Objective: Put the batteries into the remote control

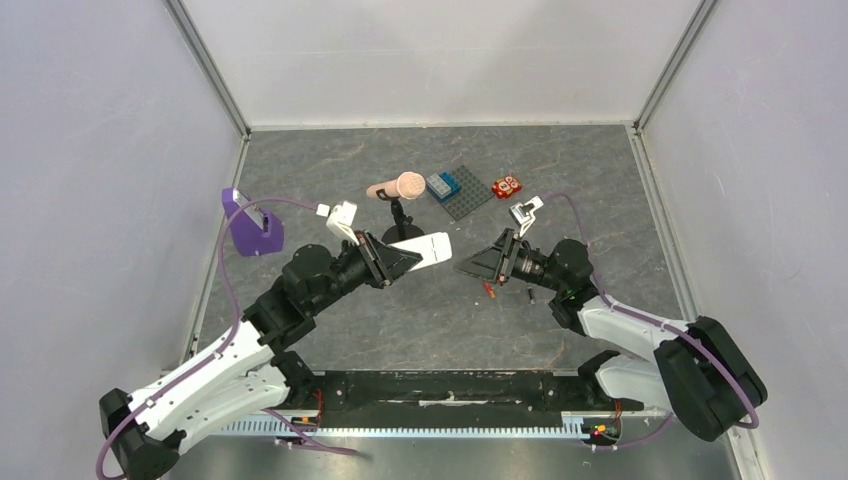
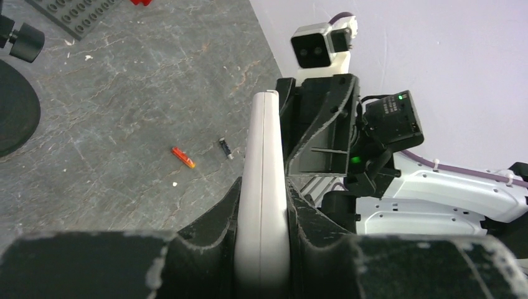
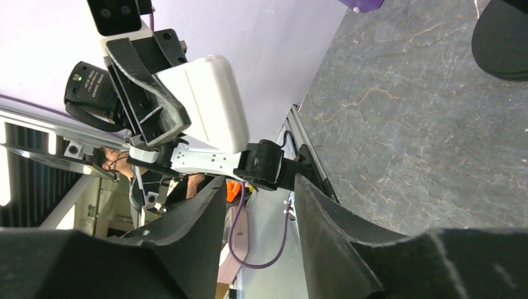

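Nearest the arms' bases, the two batteries lay loose on the grey table [image 1: 300,180], both just on the near side of the right claw [image 1: 480,265]: the red-orange battery [image 1: 489,290] to the left and the black battery [image 1: 529,295] a little to its right, near each other but apart. Neither claw touched them. Just beyond them, the right claw's jaws stood parted with nothing between them, its fingers [image 3: 199,218] facing the other arm. Opposite it, the left claw [image 1: 405,258] was clamped on the remote control [image 1: 428,247], gripping the white handset by its two flat faces so that a narrow edge faced the wrist camera. The remote's free end pointed toward the right claw, close to it but with a gap between them. Which face carried the buttons could not be told. Behind the remote stood a black stand [image 1: 402,235] with a round base, holding a pinkish cylinder [image 1: 398,187] tilted at its top. Farther back and to the right lay a dark studded baseplate [image 1: 468,196] with a blue brick [image 1: 443,184] on it, and a red block with white dots [image 1: 507,186] just beside the plate. Well off to the left sat a purple piece [image 1: 250,230].
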Controlling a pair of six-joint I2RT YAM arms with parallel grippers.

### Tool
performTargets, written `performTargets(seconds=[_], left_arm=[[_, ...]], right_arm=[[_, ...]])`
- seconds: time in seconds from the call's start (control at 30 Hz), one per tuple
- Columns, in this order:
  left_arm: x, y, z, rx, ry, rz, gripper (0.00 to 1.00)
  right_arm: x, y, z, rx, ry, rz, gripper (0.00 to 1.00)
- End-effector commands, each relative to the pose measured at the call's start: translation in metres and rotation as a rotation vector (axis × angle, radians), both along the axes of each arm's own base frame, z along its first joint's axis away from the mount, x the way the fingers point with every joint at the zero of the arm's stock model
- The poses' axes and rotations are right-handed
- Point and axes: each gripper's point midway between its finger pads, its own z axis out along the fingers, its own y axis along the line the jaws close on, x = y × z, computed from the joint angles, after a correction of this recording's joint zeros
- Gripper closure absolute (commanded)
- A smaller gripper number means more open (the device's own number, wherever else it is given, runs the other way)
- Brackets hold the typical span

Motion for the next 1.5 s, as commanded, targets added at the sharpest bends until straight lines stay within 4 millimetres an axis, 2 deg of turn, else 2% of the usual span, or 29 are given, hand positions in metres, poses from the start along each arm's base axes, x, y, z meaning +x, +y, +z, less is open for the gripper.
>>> performTargets(seconds=[0.0,0.1,0.2,0.37,0.57,0.8,1.0,1.3,1.47], left_arm=[[0.003,0.002,0.002,0.02,-0.009,0.006,0.98],[0.002,0.002,-0.004,0.044,0.002,0.0,0.98],[0.0,-0.001,-0.006,0.054,0.007,-0.025,0.98],[-0.007,-0.013,-0.01,0.069,0.019,-0.114,0.98],[-0.009,-0.02,-0.008,0.066,0.024,-0.15,0.98],[-0.008,-0.02,-0.004,0.06,0.014,-0.146,0.98],[-0.006,-0.02,-0.01,0.074,0.024,-0.14,0.98],[0.009,-0.006,-0.026,0.179,0.032,-0.048,0.98],[0.012,-0.006,-0.031,0.198,0.023,-0.046,0.98]], right_arm=[[0.005,0.0,0.026,0.043,-0.131,-0.023,0.46],[0.007,-0.002,0.024,0.023,-0.155,-0.043,0.27],[0.012,-0.002,0.023,0.004,-0.182,-0.065,0.18],[0.024,0.002,0.019,-0.039,-0.232,-0.088,0.16],[0.029,0.005,0.009,-0.072,-0.24,-0.09,0.2],[0.022,0.008,-0.001,-0.09,-0.235,-0.063,0.31],[0.019,0.011,0.001,-0.075,-0.219,-0.039,0.5],[0.019,0.012,-0.012,-0.107,-0.147,-0.025,0.76],[0.017,0.014,-0.005,-0.071,-0.139,-0.009,0.93]])
